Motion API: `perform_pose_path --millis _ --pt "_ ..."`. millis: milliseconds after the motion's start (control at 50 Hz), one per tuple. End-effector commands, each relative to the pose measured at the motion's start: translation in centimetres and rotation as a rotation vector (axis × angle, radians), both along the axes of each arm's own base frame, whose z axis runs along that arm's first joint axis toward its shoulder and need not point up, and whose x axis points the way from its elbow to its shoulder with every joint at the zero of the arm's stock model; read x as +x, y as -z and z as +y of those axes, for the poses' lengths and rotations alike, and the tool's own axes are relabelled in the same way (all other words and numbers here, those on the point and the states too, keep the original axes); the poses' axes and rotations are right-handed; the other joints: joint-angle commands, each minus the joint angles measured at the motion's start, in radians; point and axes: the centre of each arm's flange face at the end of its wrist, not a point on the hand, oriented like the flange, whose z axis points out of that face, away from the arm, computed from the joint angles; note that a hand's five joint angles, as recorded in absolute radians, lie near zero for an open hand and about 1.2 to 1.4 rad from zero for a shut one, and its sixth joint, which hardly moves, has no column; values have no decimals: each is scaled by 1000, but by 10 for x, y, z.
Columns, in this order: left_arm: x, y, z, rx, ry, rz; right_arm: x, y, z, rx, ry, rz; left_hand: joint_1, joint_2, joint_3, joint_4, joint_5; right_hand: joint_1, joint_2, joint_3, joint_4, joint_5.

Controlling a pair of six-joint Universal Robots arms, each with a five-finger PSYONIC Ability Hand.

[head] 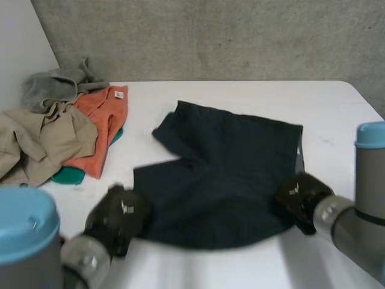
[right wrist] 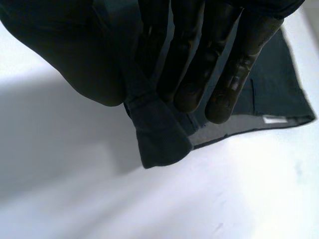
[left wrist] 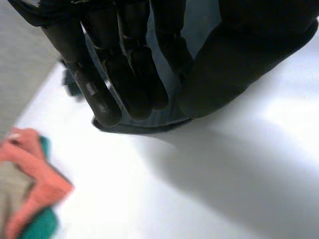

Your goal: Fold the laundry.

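Observation:
Dark navy shorts (head: 222, 162) lie spread on the white table (head: 337, 108), legs towards the left. My left hand (head: 117, 217) is at the near left corner, where its fingers and thumb (left wrist: 124, 74) close on the shorts' edge (left wrist: 144, 124). My right hand (head: 301, 198) is at the near right corner. Its thumb and fingers (right wrist: 199, 74) pinch the cloth, and a folded corner (right wrist: 159, 139) sticks out below them. A white label (right wrist: 273, 119) shows inside the waistband beyond that hand.
A heap of other laundry lies at the table's far left: a beige garment (head: 42, 141), an orange one (head: 102, 120), a grey one (head: 57, 84) and a green piece (head: 72, 176). The orange cloth (left wrist: 35, 184) also lies beyond my left hand. A concrete wall stands behind the table.

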Motion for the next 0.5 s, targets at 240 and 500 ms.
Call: perform_pose_path --millis 240,500 --pt "-24 -39 -31 -178 8 127 -9 0 -3 -64 6 -17 -861 -925 -918 -929 -906 408 216 186 211 219" --pt "-61 -1 -160 -242 55 218 -7 5 -9 -76 40 -73 -635 -700 -692 -703 -680 408 216 186 211 219"
